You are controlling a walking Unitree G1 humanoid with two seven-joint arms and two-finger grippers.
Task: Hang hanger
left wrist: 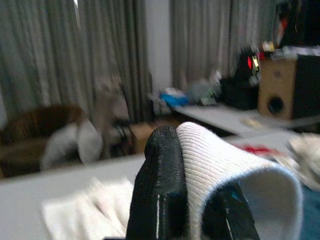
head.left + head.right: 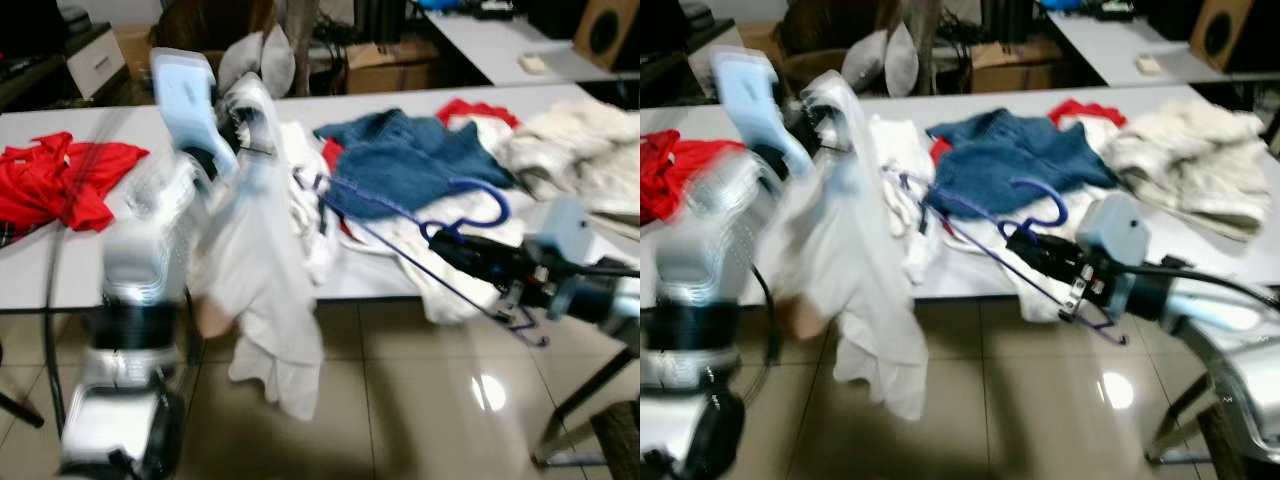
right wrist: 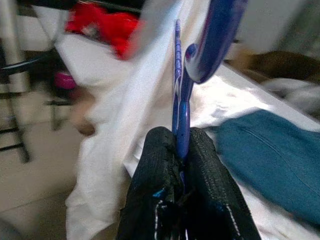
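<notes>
Blue plastic hanger (image 2: pixel 1035 215) pinched near its hook by the right gripper (image 3: pixel 181 150), at about 4 o'clock off the table (image 2: pixel 60 270) edge. Left gripper (image 1: pixel 197 165) clamps white ribbed garment (image 2: pixel 262 280) (cuff, blurred), draped limp. Denim piece (image 2: pixel 400 160) and red cloth (image 2: pixel 60 180) lie behind.

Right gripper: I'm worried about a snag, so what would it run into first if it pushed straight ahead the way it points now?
Probably the white garment that the left gripper holds up. The right gripper, shut on the blue hanger, points toward that hanging cloth. Depth is unclear, and the white clothes on the table edge lie close beside its path.
</notes>
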